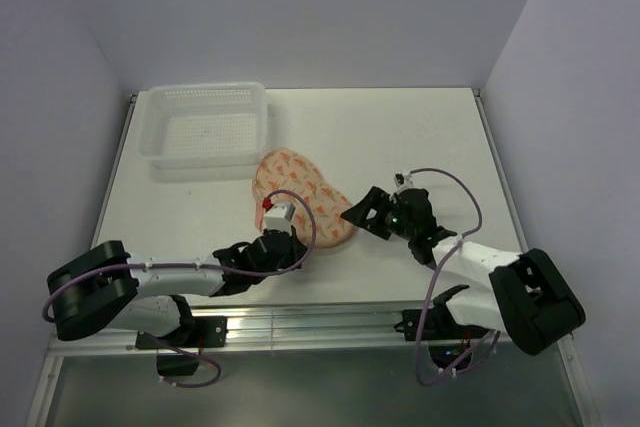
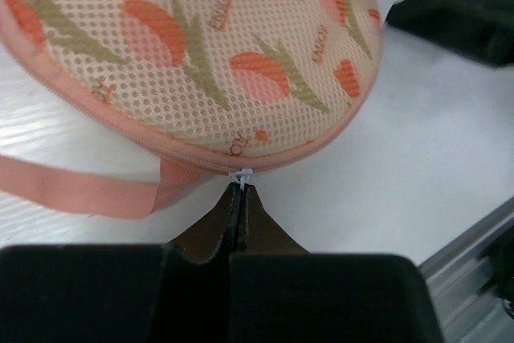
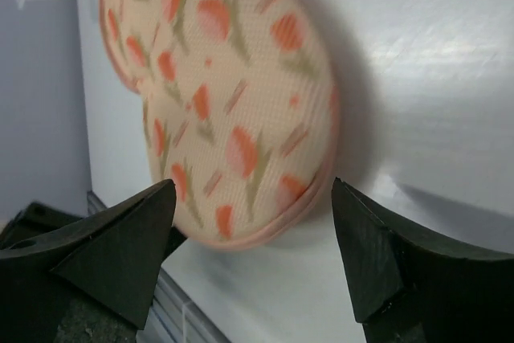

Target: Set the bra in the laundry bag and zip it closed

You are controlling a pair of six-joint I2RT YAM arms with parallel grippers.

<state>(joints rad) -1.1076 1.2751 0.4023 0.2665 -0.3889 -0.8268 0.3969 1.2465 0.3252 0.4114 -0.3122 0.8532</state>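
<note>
The laundry bag (image 1: 300, 199) looks zipped shut, its inside hidden. The left gripper (image 2: 239, 195) pinches the zip tab (image 2: 241, 174); the right gripper (image 3: 253, 189) gapes wide.

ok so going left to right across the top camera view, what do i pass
white basket → laundry bag → right arm; the left arm stretches across the first two, so it has no clear place in the order

Closed laundry bag (image 1: 297, 202) hides its inside
Left wrist view crops it top and left; left gripper (image 2: 239, 194), tips pinched, covers most of the zipper pull (image 2: 241, 174).
</note>
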